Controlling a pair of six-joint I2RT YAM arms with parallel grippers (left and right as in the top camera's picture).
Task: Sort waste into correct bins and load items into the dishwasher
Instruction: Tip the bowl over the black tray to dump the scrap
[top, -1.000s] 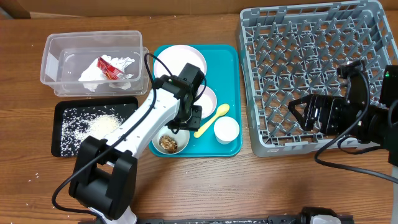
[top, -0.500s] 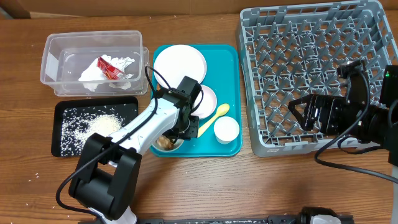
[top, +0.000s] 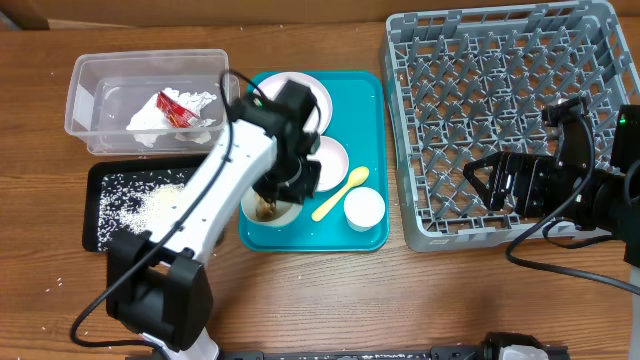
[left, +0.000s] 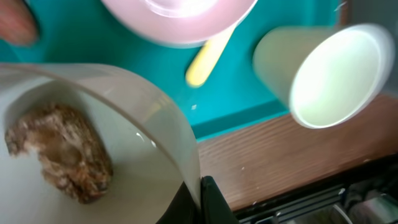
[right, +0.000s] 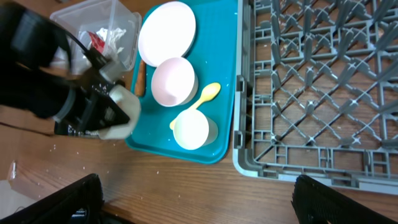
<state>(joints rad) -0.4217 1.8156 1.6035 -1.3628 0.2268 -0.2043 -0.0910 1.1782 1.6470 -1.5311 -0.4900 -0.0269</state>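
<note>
Left gripper (left: 200, 198) is pinching the rim of the bowl (top: 268, 210). One finger shows on the wall's outside in the wrist view; the other is hidden, presumably inside.

What changed: a second ago the gripper was still coming down on that bowl at the front-left corner of the teal tray (top: 370, 90). Now the arm has moved up, and the bowl has gone with it. It sits further back in the overhead view and looks lifted off the tray. My read is that the grasp took.

- Lump (left: 62, 149) is still in the bowl, lying against the wall.
- Right gripper (top: 485, 180) hasn't moved. Its jaws are spread and empty, parked over the front of the rack (top: 500, 100).
- Second bowl (top: 330, 162), spoon (top: 342, 192) and cup (top: 364, 209) are untouched on the teal tray. Plate (right: 166, 32) is at its back end.
- Wrapper (top: 178, 108) is already in the tub (top: 100, 100), and rice (top: 160, 203) is in the black tray (top: 110, 225).
- Stick (right: 140, 78) lies on the teal tray near its left edge, not binned.

What it means: the lump is the next waste item out. The bowl probably gets carried left and tipped over the black tray, since food is already there. After that the bowl goes to the rack, which is empty.

Risk: a one-sided rim pinch, so the bowl could rotate in the grip during the tip.
</note>
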